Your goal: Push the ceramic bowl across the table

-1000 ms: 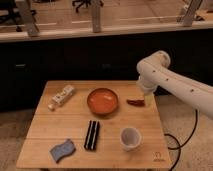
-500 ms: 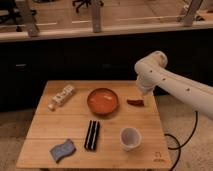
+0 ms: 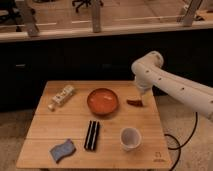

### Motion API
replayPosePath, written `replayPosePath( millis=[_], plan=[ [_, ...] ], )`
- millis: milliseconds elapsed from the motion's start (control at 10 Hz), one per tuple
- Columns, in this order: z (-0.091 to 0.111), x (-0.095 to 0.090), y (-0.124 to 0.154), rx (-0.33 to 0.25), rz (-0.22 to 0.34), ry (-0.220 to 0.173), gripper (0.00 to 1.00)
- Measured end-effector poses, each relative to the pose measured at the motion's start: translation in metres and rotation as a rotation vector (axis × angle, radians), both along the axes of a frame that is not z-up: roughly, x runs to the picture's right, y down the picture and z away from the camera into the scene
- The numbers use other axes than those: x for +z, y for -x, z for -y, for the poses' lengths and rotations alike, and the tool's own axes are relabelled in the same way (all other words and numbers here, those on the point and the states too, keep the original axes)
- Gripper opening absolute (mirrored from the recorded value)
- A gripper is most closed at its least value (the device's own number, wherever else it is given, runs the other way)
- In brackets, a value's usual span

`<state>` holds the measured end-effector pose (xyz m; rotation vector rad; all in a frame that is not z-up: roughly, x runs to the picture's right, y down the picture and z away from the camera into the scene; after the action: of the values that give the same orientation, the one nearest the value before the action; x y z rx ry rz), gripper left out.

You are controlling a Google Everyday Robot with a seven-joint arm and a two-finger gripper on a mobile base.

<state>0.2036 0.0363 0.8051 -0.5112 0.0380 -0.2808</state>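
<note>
Unmoved from a moment earlier, the ceramic bowl [image 3: 102, 101] sits toward the far edge of the table [image 3: 47, 129], while the arm [image 3: 172, 88] has edged slightly left. The gripper [image 3: 136, 98] hangs well above the table, just right of the bowl; whether it is wide or narrow cannot be told.

White arm [image 3: 175, 87] enters from right, elbow raised, forearm bent down, hand [image 3: 138, 96] well above table's [image 3: 75, 125] right side.

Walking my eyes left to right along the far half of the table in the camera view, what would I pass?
whitish bottle-like item → ceramic bowl → small reddish item. The robot's end effector hangs right by that reddish item, too close to it to rank separately.
</note>
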Motion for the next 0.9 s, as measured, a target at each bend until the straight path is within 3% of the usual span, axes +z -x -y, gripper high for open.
replayPosePath(
  millis=[900],
  plan=[
    [-0.002,0.02,0.01,-0.016,-0.03,0.017,0.8]
  ],
)
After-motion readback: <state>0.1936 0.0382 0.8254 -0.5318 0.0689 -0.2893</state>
